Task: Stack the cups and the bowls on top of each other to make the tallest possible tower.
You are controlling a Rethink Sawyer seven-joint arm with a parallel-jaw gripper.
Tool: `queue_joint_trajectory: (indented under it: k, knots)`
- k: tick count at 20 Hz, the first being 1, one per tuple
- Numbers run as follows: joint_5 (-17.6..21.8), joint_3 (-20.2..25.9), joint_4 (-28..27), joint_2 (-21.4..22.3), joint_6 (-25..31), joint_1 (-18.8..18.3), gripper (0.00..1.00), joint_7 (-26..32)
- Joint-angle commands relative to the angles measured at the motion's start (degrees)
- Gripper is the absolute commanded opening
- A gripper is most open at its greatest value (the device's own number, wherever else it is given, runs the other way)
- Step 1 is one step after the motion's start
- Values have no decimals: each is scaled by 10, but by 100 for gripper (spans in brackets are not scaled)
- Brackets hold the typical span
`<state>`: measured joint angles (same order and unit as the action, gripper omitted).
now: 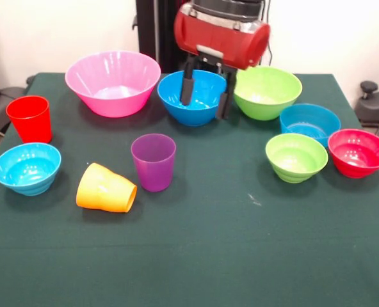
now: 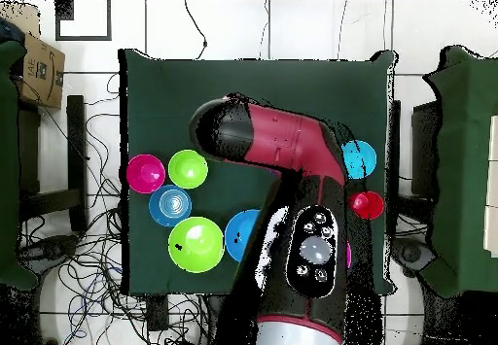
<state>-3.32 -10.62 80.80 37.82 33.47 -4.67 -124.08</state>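
My gripper [image 1: 205,93] is open and hangs at the mid-sized blue bowl [image 1: 193,102], one finger [image 1: 187,83] over its inside and the other by its right rim. The big pink bowl [image 1: 112,83] stands to its left and the mid-sized lime green bowl [image 1: 266,93] to its right. A small blue bowl [image 1: 310,121], a small lime green bowl [image 1: 296,157] and a small red bowl [image 1: 359,152] are grouped at the right. At the left are the red cup [image 1: 29,118] and the light blue bowl [image 1: 27,167]. The purple cup [image 1: 153,162] stands upright mid-table. The orange cup [image 1: 106,188] lies on its side.
All stand on a dark green table [image 1: 241,256]. In the overhead view my arm [image 2: 292,166] hides the gripper, the pink bowl and the purple and orange cups. A cardboard box [image 2: 39,69] sits off the table. Cables run over the floor.
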Motion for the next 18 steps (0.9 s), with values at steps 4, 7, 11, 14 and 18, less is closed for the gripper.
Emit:
queue_joint_trajectory:
  k: [4,7,11,14,18]
  knots:
    - [68,100,41,9,75,-15,100,129]
    - [76,108,40,11,80,-20,100,128]
    - [87,116,36,9,80,-25,100,124]
    - [95,122,39,8,76,-30,100,120]
    - [107,131,38,6,77,-41,100,127]
